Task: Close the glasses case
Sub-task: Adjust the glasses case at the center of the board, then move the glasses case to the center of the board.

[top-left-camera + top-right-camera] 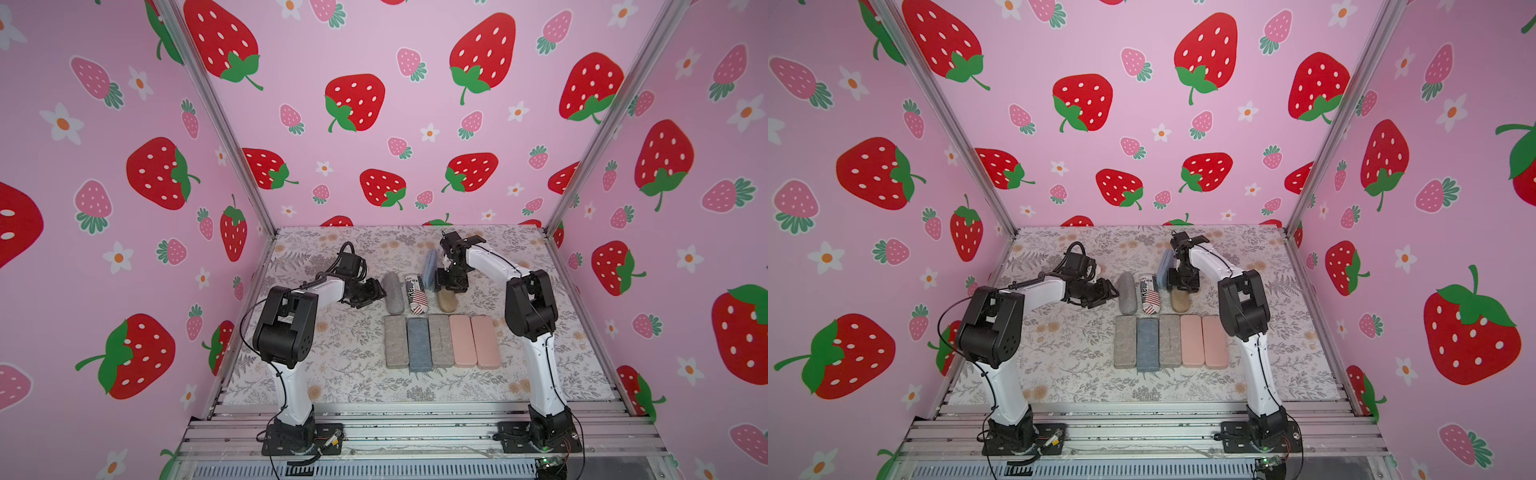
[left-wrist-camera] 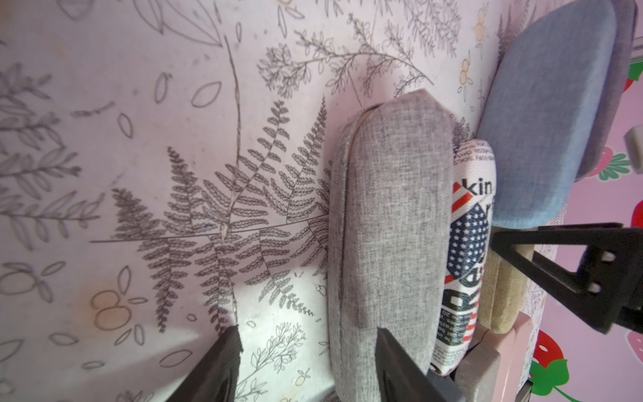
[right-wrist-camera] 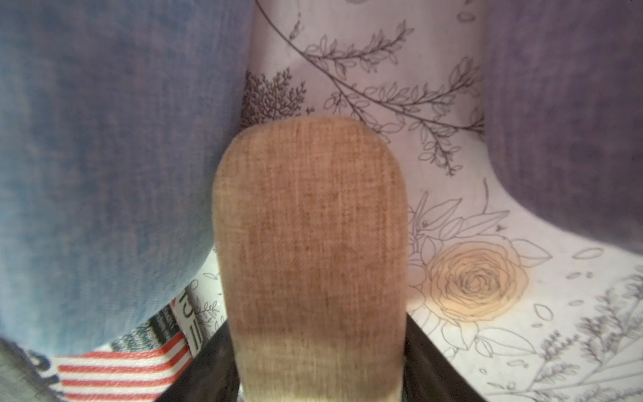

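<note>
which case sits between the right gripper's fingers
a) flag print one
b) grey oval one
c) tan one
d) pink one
c: in the right wrist view the tan case lies between the two black fingers of the right gripper, and in a top view that gripper sits over the same case.

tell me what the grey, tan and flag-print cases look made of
Grey case: woven fabric cover, matte; a crosshatch weave shows.
Tan case: coarse linen-like cloth, matte; visible threads, though slightly blurred.
Flag-print case: probably faux leather or coated cover, smoother with slight sheen and printed stars, stripes and text.
</note>
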